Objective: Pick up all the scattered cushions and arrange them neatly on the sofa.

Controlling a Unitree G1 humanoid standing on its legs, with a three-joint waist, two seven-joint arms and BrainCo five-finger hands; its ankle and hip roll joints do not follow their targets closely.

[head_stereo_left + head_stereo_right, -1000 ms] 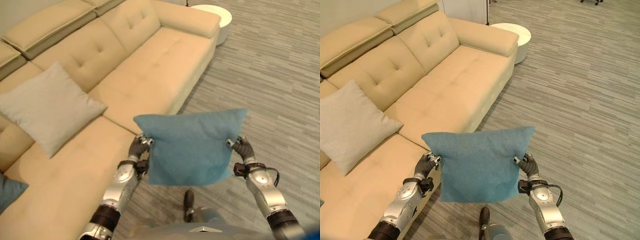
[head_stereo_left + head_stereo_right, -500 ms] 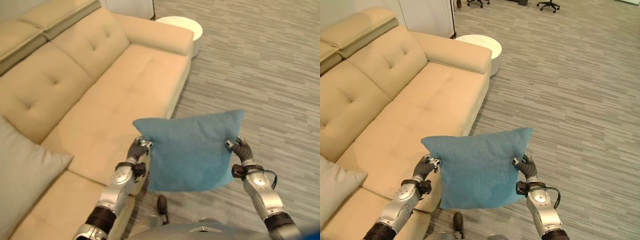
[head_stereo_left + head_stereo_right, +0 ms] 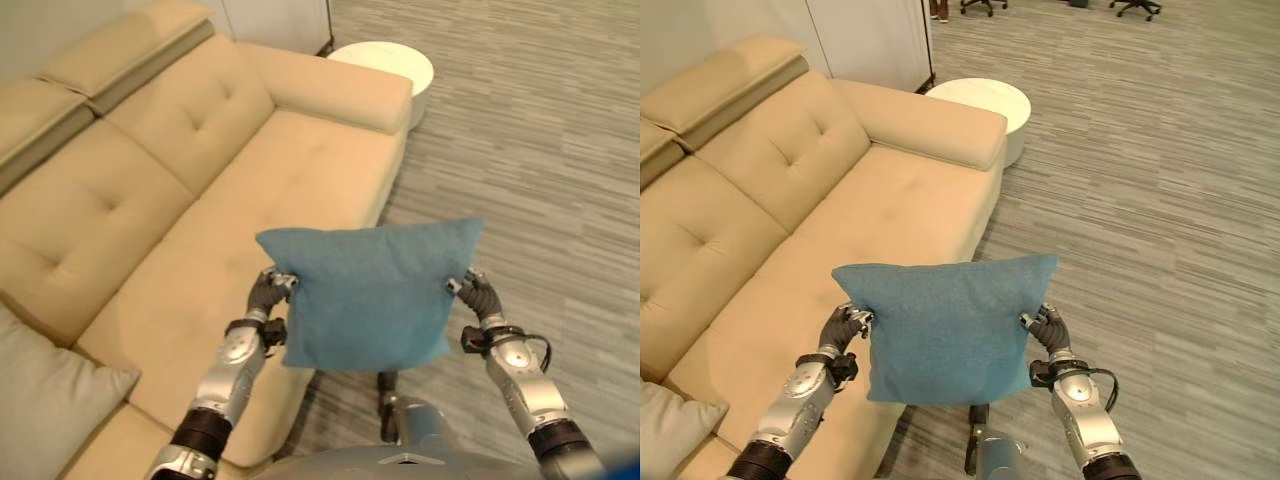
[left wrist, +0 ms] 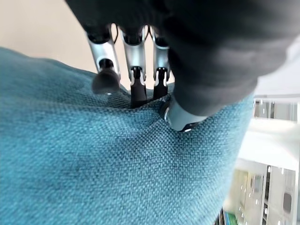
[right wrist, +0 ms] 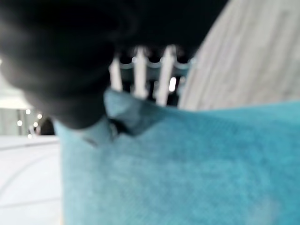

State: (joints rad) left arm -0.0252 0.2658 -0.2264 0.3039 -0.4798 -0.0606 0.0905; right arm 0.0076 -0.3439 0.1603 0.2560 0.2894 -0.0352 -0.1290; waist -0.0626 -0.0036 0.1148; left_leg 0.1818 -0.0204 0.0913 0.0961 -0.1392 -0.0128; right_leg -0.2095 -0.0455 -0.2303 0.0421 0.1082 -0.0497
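I hold a square teal cushion (image 3: pixel 370 295) upright in the air, over the front edge of the beige sofa (image 3: pixel 200 200). My left hand (image 3: pixel 268 293) pinches its left edge and my right hand (image 3: pixel 477 296) pinches its right edge. In the left wrist view my fingers (image 4: pixel 136 61) and thumb press into the teal cushion (image 4: pixel 93 164); the right wrist view shows the same grip on the teal cushion (image 5: pixel 187 168). A light grey cushion (image 3: pixel 50 410) lies on the sofa seat at the lower left.
A round white side table (image 3: pixel 985 105) stands past the sofa's armrest (image 3: pixel 930 125). Grey striped carpet (image 3: pixel 1160 200) stretches to the right. Office chair bases (image 3: pixel 1060 5) show at the far top edge.
The view has shifted, bringing the sofa's right seat and armrest more under the cushion. Both hands keep their grip on the teal cushion, which now hangs closer to the seat.
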